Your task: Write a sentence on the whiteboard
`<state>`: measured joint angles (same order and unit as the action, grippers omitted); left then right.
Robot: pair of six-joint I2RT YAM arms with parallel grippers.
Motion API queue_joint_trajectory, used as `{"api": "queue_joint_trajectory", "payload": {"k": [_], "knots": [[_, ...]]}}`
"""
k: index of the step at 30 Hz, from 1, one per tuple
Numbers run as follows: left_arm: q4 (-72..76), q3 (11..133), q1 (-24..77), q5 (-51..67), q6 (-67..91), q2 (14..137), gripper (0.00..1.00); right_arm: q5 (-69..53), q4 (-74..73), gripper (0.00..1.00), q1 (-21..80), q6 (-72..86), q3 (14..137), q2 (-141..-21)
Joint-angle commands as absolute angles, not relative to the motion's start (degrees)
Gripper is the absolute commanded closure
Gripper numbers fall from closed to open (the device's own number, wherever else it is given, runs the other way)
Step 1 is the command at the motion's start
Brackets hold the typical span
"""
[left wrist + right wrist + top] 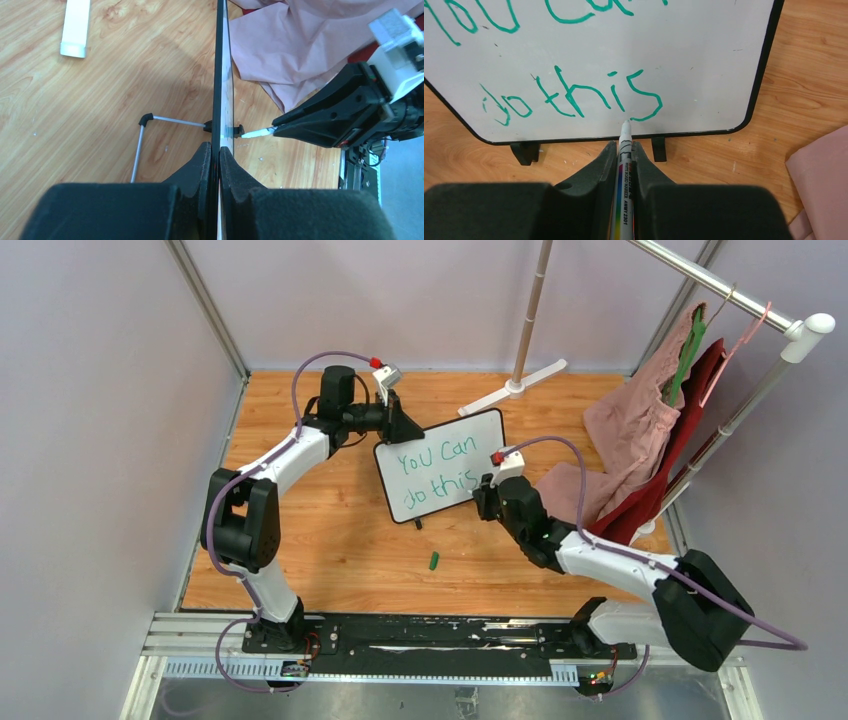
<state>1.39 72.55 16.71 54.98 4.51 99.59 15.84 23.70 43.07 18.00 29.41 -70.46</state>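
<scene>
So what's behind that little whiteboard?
A thin wire prop juts from the whiteboard onto the wooden table. The board's back face itself is hidden: one camera sees it edge-on, the others only its front.

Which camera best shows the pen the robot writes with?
The right wrist view: the marker sits bottom centre, its label readable, tip at the whiteboard below "this". The left wrist view shows only its tip, side-on; from the top it barely shows.
</scene>
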Motion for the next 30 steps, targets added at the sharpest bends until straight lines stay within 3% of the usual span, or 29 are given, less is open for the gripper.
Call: {"api": "queue_joint_trajectory", "payload": {"k": [1,14,30], "knots": [[-5.53,71.4,18.81,53.13,2.42,101.02,1.0,14.95,19.84,1.0,43.68,17.24,29.58,-64.76],[-6.07,71.77,18.81,52.81,2.11,101.34,1.0,20.22,17.73,1.0,43.6,13.37,22.55,-51.06],[-5.8,71.54,18.81,52.47,2.2,101.83,1.0,23.06,34.36,1.0,40.23,16.19,22.19,-57.88]]}}
